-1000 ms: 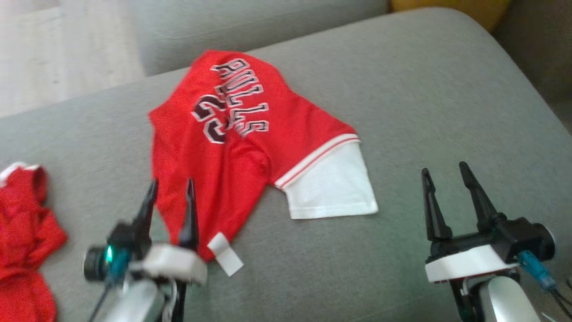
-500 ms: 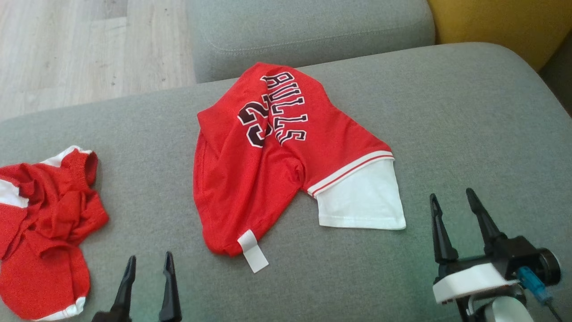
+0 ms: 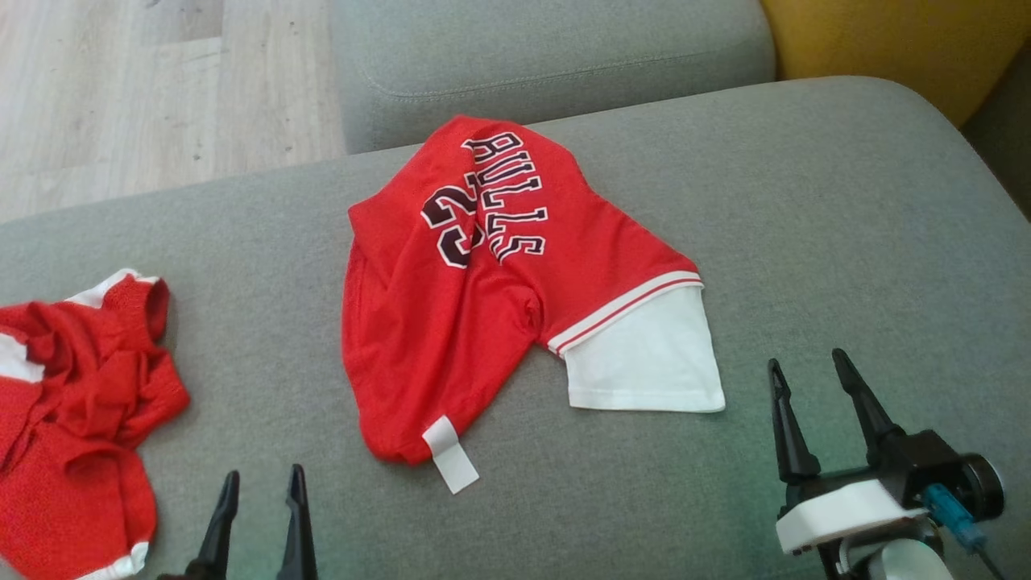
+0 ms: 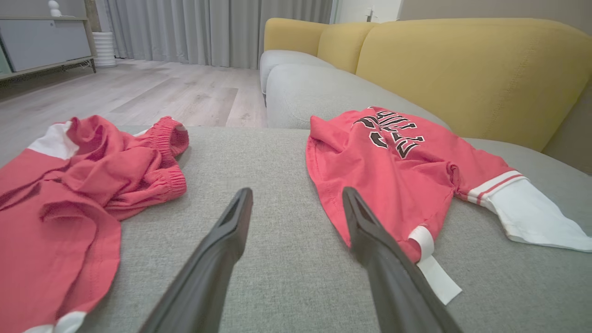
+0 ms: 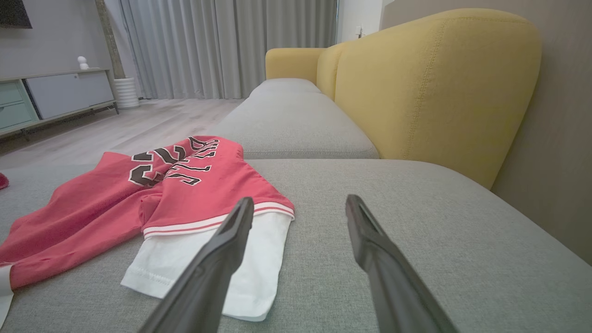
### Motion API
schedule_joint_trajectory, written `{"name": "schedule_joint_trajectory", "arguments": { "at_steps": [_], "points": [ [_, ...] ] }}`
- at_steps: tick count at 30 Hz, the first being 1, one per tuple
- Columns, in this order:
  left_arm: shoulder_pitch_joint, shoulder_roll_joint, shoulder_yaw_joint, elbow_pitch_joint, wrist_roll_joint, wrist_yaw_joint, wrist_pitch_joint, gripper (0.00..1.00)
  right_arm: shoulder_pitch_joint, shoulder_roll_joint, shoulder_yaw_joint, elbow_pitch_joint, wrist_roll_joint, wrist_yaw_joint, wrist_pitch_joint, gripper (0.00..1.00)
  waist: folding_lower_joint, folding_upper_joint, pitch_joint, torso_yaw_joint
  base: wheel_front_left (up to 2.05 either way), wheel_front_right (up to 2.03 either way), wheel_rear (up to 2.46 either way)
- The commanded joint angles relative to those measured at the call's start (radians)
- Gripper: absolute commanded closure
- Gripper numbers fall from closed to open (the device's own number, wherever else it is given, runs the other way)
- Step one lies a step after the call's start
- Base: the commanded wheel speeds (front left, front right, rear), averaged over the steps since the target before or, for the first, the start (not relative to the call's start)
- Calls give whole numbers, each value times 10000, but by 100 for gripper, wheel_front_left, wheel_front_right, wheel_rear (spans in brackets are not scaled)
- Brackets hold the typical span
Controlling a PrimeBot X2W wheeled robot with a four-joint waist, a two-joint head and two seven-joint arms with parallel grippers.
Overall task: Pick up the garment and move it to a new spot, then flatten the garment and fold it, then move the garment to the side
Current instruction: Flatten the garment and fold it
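- Grey sofa cushion (image 3: pixel 805 201): the carrying surface, spread across most of the head view. Its woven cover is judged likely to drag on cloth that is slid over it.
- Red jersey (image 3: pixel 435 338): the task's garment, lying at the centre of the frame, doubled over itself with the lettering uppermost. It is judged light, soft and limp, and will sag and unfold when lifted. It is best taken at two well-separated edge points, such as the lower corner and the striped cuff.
- Second red garment (image 3: pixel 72 403): crumpled at the left edge, well apart from the jersey.
- Right hand (image 3: pixel 807 358): at the lower right, fingers spread and empty, just beside the sleeve.
- Left hand (image 3: pixel 264 473): at the lower left, fingers parted with nothing between them, near the jersey's lower corner.
- White sleeve (image 3: pixel 644 362): flat below the striped cuff, right of centre. A thin, easily pinched edge is offered.
- White tag (image 3: pixel 451 459): projecting from the lower corner, judged too flimsy to serve as a hold.
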Motion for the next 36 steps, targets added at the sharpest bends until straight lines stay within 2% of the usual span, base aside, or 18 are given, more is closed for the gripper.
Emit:
{"name": "schedule_joint_trajectory", "arguments": {
  "at_steps": [1, 11, 18, 23, 30, 36],
  "points": [
    [-364, -108, 513, -224, 145, -141, -124, 0, -246, -34, 284, -287, 0, 77, -109, 0, 0, 0, 18, -64, 0, 0, 0],
    [-476, -284, 820, -112, 485, -596, -124, 0, -332, -33, 453, -375, 143, 77, -109, 0, 0, 0, 84, -329, 0, 0, 0],
    [-686, -310, 312, 266, 666, -669, -123, 0, -759, -53, 793, -230, 126, 77, -109, 0, 0, 0, 263, -333, 0, 0, 0],
    [-1418, -315, -465, 709, 616, -727, 1257, 0, -1502, -47, 962, 687, 287, 77, 1264, 0, 0, 0, 780, -289, 0, 0, 0],
    [-2226, -309, -819, 803, 353, -785, 2745, 0, -2412, -36, 1263, 1705, 352, 77, 3238, 0, 0, 0, 1454, -282, 0, 0, 0],
    [-2581, -228, -989, 907, 176, -884, 3105, 0, -2876, -34, 1601, 1977, 654, 77, 3575, 0, 0, 0, 1851, -220, 0, 0, 0]
  ]
}}
